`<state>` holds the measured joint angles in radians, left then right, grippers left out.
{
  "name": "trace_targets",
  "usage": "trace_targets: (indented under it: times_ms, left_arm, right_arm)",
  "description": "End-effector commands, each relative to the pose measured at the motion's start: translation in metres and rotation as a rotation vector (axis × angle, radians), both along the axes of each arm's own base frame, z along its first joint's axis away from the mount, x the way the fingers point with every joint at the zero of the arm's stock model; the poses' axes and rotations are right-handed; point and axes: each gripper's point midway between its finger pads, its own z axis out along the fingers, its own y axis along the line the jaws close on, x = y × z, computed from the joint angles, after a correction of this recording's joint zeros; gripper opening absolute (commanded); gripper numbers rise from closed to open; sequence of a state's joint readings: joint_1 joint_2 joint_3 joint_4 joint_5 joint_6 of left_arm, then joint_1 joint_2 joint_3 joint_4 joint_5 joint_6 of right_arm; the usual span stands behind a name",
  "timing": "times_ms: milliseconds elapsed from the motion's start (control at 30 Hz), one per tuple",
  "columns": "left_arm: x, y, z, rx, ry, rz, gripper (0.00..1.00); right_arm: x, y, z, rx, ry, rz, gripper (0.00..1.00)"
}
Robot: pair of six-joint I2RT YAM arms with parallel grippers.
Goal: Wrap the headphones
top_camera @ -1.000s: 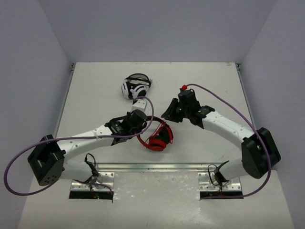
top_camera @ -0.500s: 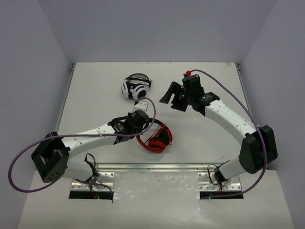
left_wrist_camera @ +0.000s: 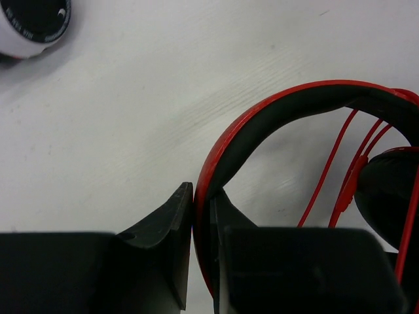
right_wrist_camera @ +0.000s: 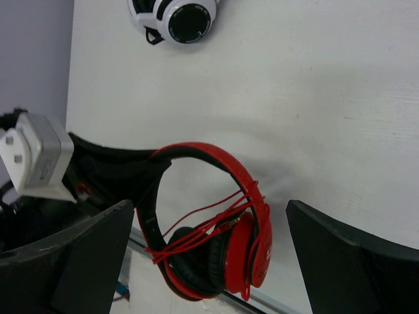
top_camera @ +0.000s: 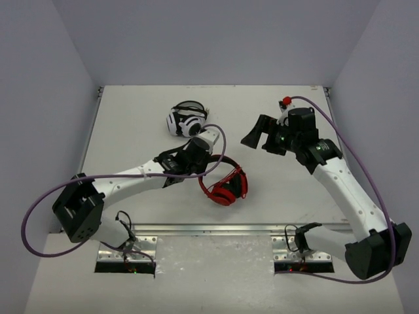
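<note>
The red headphones hang just above the table's near middle, ear cups folded together. My left gripper is shut on the headband's left side. In the left wrist view the jaws pinch the red band between them. The thin red cable runs in several strands across the band and the black ear pads, its plug tucked by the cup. My right gripper stands wide open to the right and farther back, apart from the headphones, holding nothing. In its own view, both fingers frame them from a distance.
White-and-black headphones lie at the back left of the table, close behind my left wrist, also in view from the wrists. A metal rail runs along the table's near edge. Purple-grey walls stand on three sides.
My right gripper has opened wide and pulled back to the right, away from the headphones. The left arm has carried the headphones slightly right, still gripping the band.
</note>
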<state>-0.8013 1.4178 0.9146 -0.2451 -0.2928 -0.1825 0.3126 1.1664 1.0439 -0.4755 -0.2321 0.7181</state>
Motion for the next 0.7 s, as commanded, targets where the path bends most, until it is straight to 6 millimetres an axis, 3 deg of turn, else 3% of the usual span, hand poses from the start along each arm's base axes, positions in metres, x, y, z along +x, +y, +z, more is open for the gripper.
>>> trace_targets:
  times_ms: [0, 67, 167, 200, 233, 367, 567, 667]
  left_arm:
    - [0.019, -0.053, 0.052, -0.162, -0.107, -0.207, 0.00]
    - [0.019, -0.068, 0.062, -0.179, -0.135, -0.311, 0.00]
    - [0.029, -0.082, 0.059, -0.132, -0.126, -0.374, 0.00]
    - [0.034, -0.086, 0.041, -0.088, -0.091, -0.387, 0.00]
    - [0.039, -0.097, 0.047, -0.098, -0.091, -0.416, 0.00]
    - [0.038, -0.122, 0.005, -0.087, 0.014, -0.530, 0.00]
    - [0.049, -0.154, -0.022, -0.112, 0.074, -0.600, 0.00]
    - [0.053, -0.161, -0.038, -0.106, 0.106, -0.611, 0.01]
  right_arm:
    - [-0.028, 0.000, 0.001, -0.047, -0.039, 0.141, 0.99]
    - [-0.045, -0.001, 0.006, -0.036, -0.062, 0.178, 0.99]
    - [-0.064, -0.004, 0.008, -0.019, -0.089, 0.195, 0.99]
    - [-0.070, -0.006, 0.003, -0.022, -0.080, 0.197, 0.99]
    - [-0.076, -0.009, 0.009, -0.025, -0.110, 0.198, 0.99]
    - [-0.092, -0.015, 0.018, -0.026, -0.143, 0.195, 0.99]
    - [-0.108, -0.025, 0.040, -0.038, -0.195, 0.178, 0.99]
    - [-0.113, -0.030, 0.041, -0.054, -0.192, 0.167, 0.99]
